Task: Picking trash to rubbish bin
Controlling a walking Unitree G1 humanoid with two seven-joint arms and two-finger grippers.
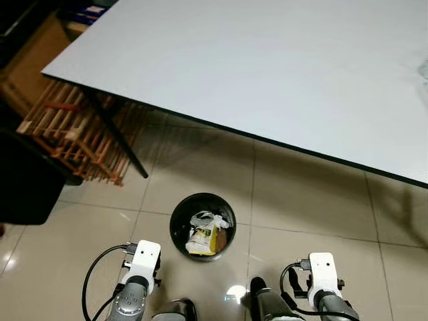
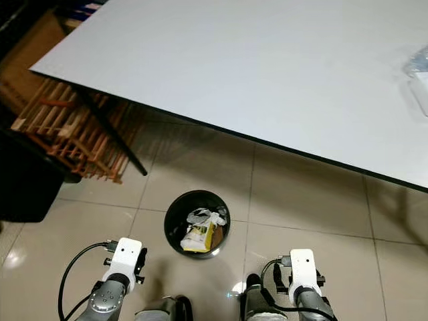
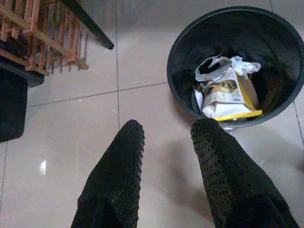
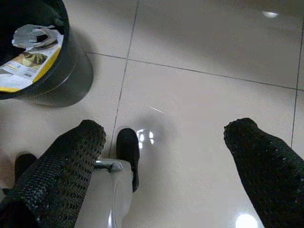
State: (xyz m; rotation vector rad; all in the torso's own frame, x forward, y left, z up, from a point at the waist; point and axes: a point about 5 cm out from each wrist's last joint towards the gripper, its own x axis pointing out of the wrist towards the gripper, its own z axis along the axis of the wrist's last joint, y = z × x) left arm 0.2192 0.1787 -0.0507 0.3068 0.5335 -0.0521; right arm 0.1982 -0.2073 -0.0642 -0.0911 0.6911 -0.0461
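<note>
Rubbish bin on tiled floor holding crumpled trash, left tool released beside it, right tool spread wide, white counter above.

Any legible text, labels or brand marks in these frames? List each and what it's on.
None can be read.
Yellow and white packet in the black bin: bears dark print and a picture, too small and blurred to read.
Crumpled white wrapper above it: no text can be made out.
White table, tiled floor, wooden rack: no markings seen.
Left hand and right hand: plain black fingers, no labels.
</note>
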